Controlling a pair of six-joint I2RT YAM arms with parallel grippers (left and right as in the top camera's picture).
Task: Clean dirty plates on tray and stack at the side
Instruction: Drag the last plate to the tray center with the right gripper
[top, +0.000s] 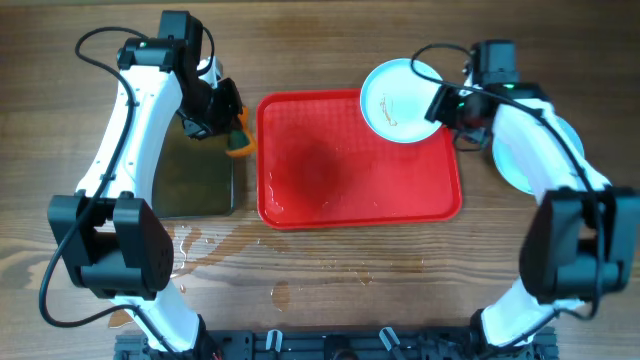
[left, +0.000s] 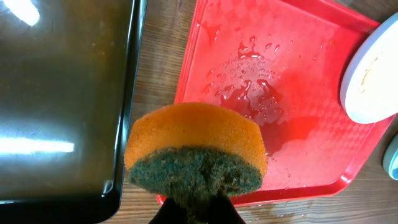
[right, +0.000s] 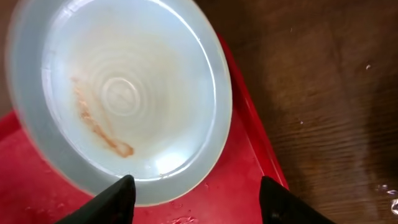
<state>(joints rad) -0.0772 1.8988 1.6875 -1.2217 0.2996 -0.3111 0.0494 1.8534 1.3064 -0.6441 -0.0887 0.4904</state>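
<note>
One pale-blue plate (top: 398, 100) with a brown smear lies on the far right corner of the red tray (top: 340, 190), overhanging its far rim. It also shows in the right wrist view (right: 124, 93) and the left wrist view (left: 373, 71). My right gripper (top: 441, 104) is open, its fingers (right: 196, 202) spread just above the plate's near rim and the tray's floor. Another plate (top: 522, 160) lies on the table right of the tray, partly hidden under the right arm. My left gripper (top: 222, 118) is shut on an orange and green sponge (left: 196, 149), held between the pan and the tray's left edge.
A black pan (top: 195, 180) of brownish water stands left of the tray, also in the left wrist view (left: 62, 99). Water drops lie on the tray floor (left: 252, 87). Wet patches (top: 205, 240) mark the table in front of the pan and tray.
</note>
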